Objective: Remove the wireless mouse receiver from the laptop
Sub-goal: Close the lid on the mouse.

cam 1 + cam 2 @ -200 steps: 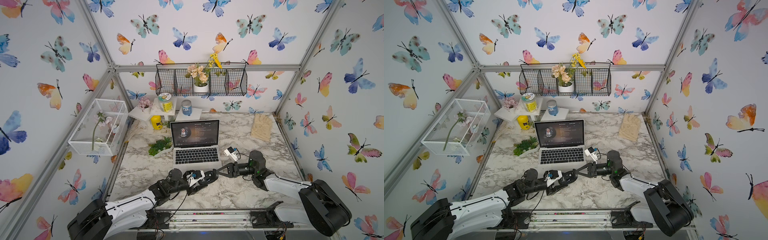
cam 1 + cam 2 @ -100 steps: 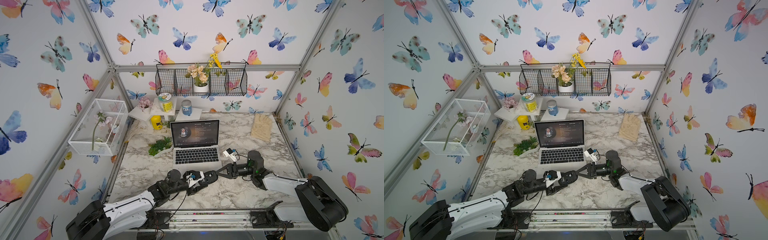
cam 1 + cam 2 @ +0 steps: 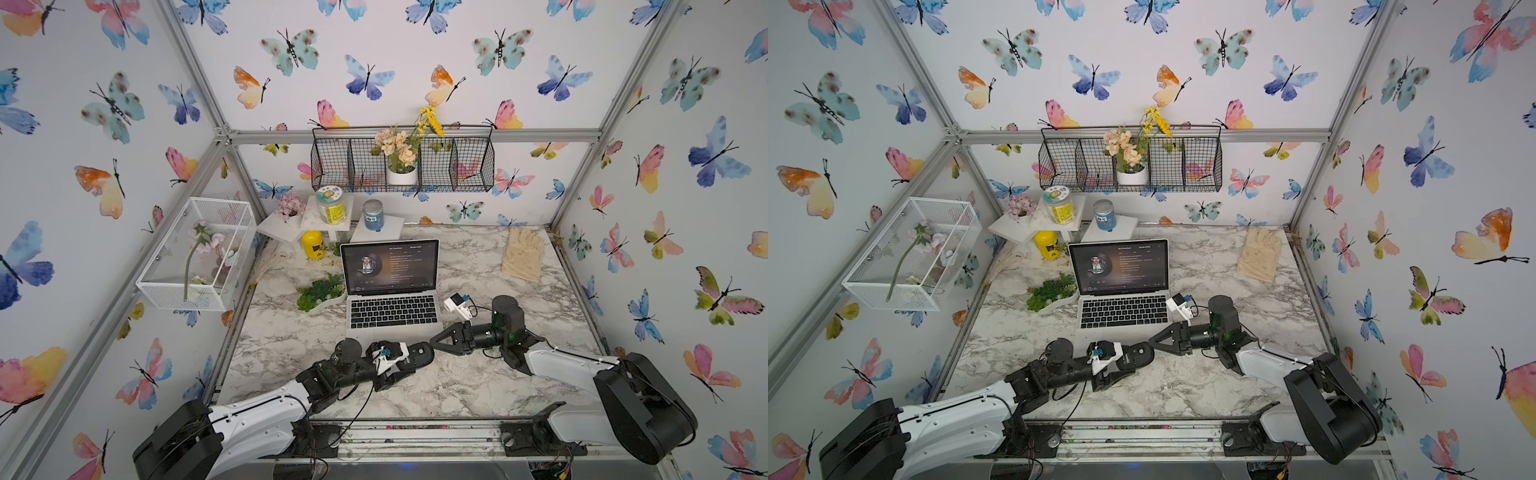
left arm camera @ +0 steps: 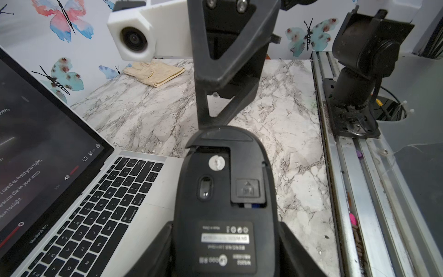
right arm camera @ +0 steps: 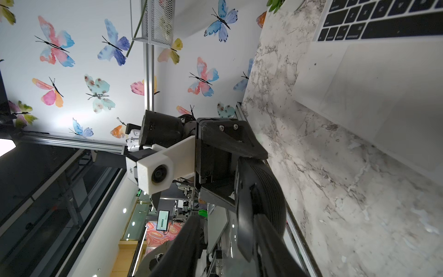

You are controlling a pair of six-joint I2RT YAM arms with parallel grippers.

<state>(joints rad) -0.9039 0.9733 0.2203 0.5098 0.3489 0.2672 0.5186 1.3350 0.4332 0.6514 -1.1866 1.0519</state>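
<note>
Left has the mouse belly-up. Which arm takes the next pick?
Right. The right gripper is open and looks empty at the front of the mouse; the left gripper is clamped on it.

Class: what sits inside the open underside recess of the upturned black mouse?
In the recess of the black oval mouse: a dark grey square piece and a blue sliver at its edge. Whether that square is the receiver cannot be told; what lies beneath it is covered.

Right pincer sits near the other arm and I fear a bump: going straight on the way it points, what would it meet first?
The mouse, held in the left pincer: the right pincer points at its end from very close. Whether they touch now is unclear.
</note>
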